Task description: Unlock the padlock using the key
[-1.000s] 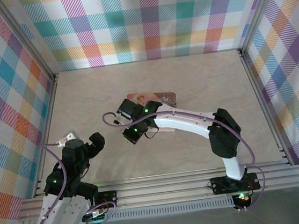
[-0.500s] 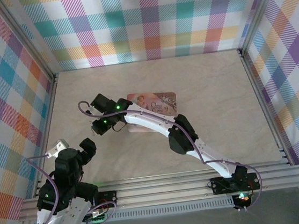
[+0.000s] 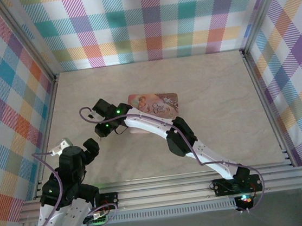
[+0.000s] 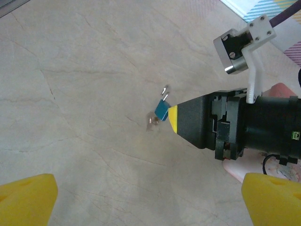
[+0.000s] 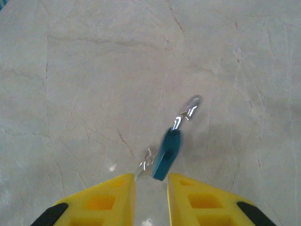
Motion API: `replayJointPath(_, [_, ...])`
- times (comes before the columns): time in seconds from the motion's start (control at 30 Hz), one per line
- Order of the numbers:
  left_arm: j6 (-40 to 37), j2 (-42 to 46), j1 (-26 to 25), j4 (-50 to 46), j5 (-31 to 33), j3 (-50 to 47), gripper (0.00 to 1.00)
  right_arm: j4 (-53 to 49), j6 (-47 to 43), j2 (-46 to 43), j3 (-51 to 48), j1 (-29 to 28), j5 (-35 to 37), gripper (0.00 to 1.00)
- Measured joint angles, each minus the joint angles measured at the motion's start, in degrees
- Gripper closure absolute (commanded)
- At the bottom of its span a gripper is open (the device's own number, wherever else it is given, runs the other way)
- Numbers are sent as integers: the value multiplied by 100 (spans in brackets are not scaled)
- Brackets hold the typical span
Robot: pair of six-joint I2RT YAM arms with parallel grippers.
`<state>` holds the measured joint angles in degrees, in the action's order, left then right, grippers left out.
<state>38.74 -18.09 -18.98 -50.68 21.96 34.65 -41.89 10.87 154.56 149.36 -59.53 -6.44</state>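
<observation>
Right gripper [image 5: 150, 182] narrowly parted, tips just at teal padlock [image 5: 167, 150] on table [image 5: 94, 70]

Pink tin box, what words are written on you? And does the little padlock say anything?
pink tin box: there is dark curly writing on the picture lid, but it is too small and blurred to read.
padlock: no words or numbers can be seen on its teal body or metal shackle.
</observation>
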Motion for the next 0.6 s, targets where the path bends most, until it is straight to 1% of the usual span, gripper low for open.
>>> replayJointPath(0.17, [-11, -9, 0, 7, -42, -15, 0, 48, -129, 0, 0, 28, 131, 62])
replayJointPath(0.23, [-46, -28, 0, 35, -90, -42, 0, 50, -175, -11, 0, 33, 179, 58])
replayJointPath(0.37, [-197, -310, 0, 240, -271, -44, 0, 24, -356, -168, -2, 44, 356, 49])
replayJointPath(0.47, [-459, -752, 0, 579, -673, -31, 0, 20, -546, -577, -225, 72, 610, 45])
replayJointPath(0.6, [-782, -1342, 0, 1073, -1102, 33, 0, 61, -717, -1572, -975, 140, 977, 40])
